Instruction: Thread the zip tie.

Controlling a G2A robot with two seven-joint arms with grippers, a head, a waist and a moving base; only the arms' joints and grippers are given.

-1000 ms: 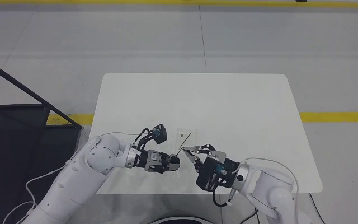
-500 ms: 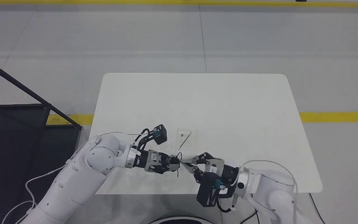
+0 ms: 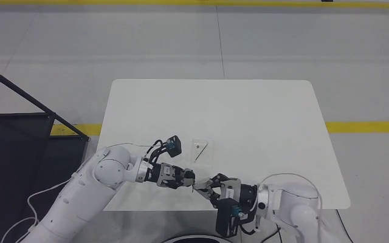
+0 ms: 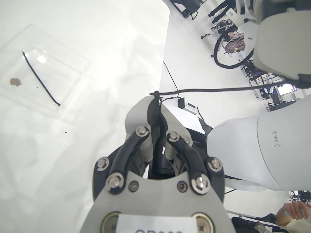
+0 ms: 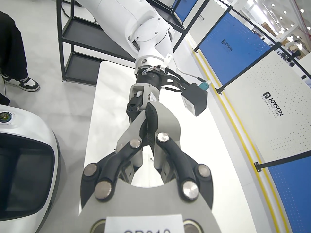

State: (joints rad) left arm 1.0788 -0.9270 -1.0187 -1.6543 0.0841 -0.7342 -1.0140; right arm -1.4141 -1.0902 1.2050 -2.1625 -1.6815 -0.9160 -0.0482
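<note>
You have a black zip tie [image 4: 206, 89] over a plain white table [image 3: 261, 121], a second black strip [image 4: 40, 78] and a brown speck [image 4: 15, 81] on a clear sheet [image 4: 60, 56], the left gripper [image 4: 155, 103] and right gripper [image 5: 148, 110] both pale grey with black ribbed pads [image 5: 151, 122], and a yellow floor line [image 3: 358, 126].

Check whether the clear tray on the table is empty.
No, a thin black strip lies across the clear tray, beside a small brown speck.

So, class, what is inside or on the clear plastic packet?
A black zip tie lies across the clear plastic packet, near a brown speck. Inside or on top: cannot tell. Nothing covers them.
</note>
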